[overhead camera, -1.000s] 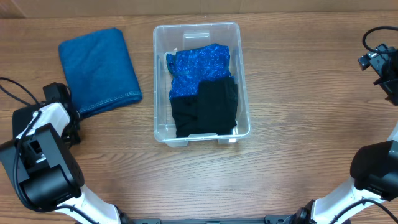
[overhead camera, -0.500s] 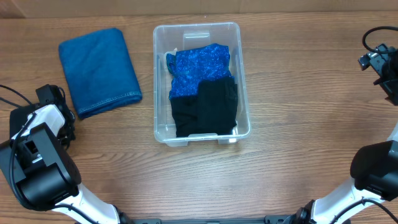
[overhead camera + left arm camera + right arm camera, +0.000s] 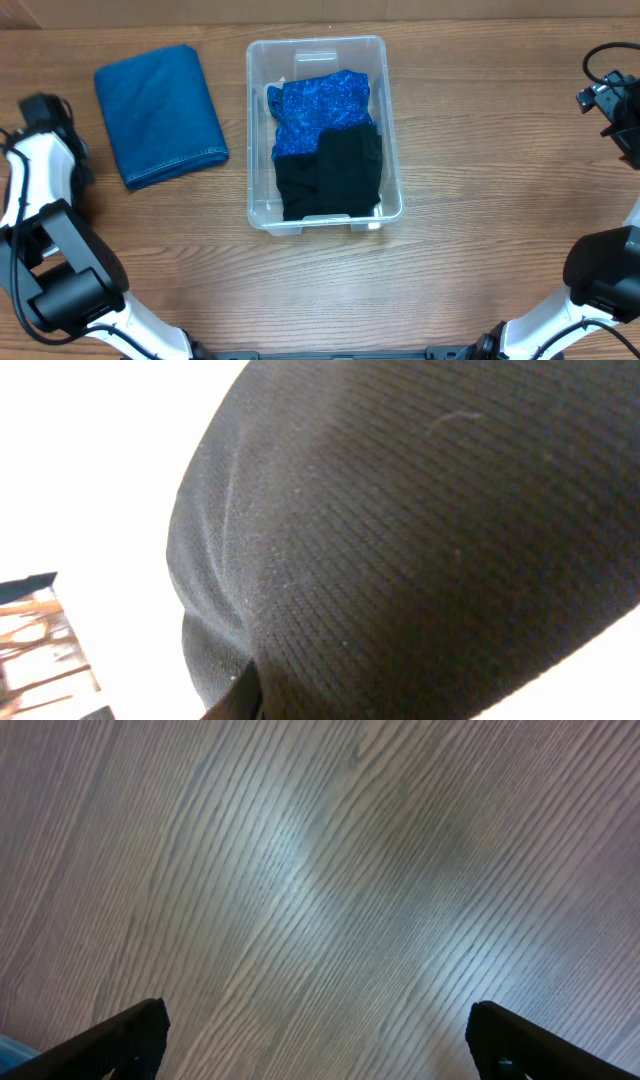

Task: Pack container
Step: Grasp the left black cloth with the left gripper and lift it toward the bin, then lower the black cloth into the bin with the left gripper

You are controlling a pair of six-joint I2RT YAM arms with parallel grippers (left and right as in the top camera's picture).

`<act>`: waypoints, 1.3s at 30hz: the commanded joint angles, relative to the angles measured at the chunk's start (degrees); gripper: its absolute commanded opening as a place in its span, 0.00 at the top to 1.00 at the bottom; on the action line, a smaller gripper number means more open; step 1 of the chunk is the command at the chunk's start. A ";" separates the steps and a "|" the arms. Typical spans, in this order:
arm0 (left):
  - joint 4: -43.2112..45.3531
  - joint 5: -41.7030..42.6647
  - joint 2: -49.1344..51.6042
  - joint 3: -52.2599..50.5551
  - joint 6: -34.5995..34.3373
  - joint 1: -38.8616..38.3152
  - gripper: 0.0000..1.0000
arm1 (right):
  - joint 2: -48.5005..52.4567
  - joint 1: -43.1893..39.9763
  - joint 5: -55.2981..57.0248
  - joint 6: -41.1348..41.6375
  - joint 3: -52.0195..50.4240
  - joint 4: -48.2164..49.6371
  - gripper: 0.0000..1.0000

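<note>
At the near edge of the table [image 3: 480, 190] stand the two arm bases, one at each side. The left arm reaches away along the left edge, and the left gripper [image 3: 45, 108] is over the table, to the left of the towel [image 3: 160, 115] and apart from it. From above I cannot tell how wide its fingers stand. The left wrist view does not help, because a black knit fabric [image 3: 430, 540] fills most of it, very close to the lens, and the fingers are hidden. Whether this gripper holds anything, I cannot tell.

The right gripper [image 3: 325, 1040] is at the far right of the table, well apart from the container [image 3: 390, 120]. Its fingers [image 3: 130, 1035] are spread wide, with only bare wood under them, and it holds nothing.

The container stands on the middle of the table, between the arms, with its long side going from near to far. In its near half lies a black cloth [image 3: 330, 175]. The black cloth partly covers a blue cloth [image 3: 320, 105] with a speckled pattern, which fills the far half.

The towel, folded and plain blue, lies flat to the left of the container, a little turned, not touching it.
</note>
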 commanded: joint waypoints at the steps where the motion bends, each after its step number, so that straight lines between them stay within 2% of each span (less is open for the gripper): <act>1: -1.36 2.69 -7.04 12.59 -3.67 -2.10 0.96 | -0.37 -0.09 0.17 0.26 0.07 0.11 0.00; 6: -1.38 6.73 -14.84 24.17 -6.21 -8.92 0.96 | -0.37 -0.09 0.17 0.26 0.07 0.11 0.00; 10: -1.03 7.19 -21.84 29.20 -11.08 -20.13 0.96 | -0.37 -0.09 0.17 0.26 0.07 0.11 0.00; 14: -3.56 6.82 -23.85 29.24 -14.91 -31.19 0.96 | -0.37 -0.09 0.17 0.26 0.07 0.11 0.00; 17: -8.59 5.46 -23.41 29.22 -20.76 -38.23 0.96 | -0.37 -0.09 0.17 0.26 0.07 0.11 0.00; 20: -10.34 5.51 -22.93 29.22 -21.46 -45.05 0.96 | -0.37 -0.09 0.17 0.26 0.07 0.11 0.00; 23: -12.46 5.40 -21.66 29.22 -22.27 -52.61 0.96 | -0.37 -0.09 0.17 0.26 0.09 0.11 0.00; 27: -17.62 5.42 -16.15 29.22 -27.67 -58.38 0.96 | -0.37 -0.09 0.17 0.26 0.07 0.11 0.00; 31: -22.99 5.60 -7.63 29.22 -34.97 -61.61 0.96 | -0.37 -0.09 0.20 0.26 0.09 0.11 0.00; 39: -27.04 6.78 0.11 29.22 -41.20 -65.22 0.96 | -0.37 -0.09 0.17 0.26 0.07 0.11 0.00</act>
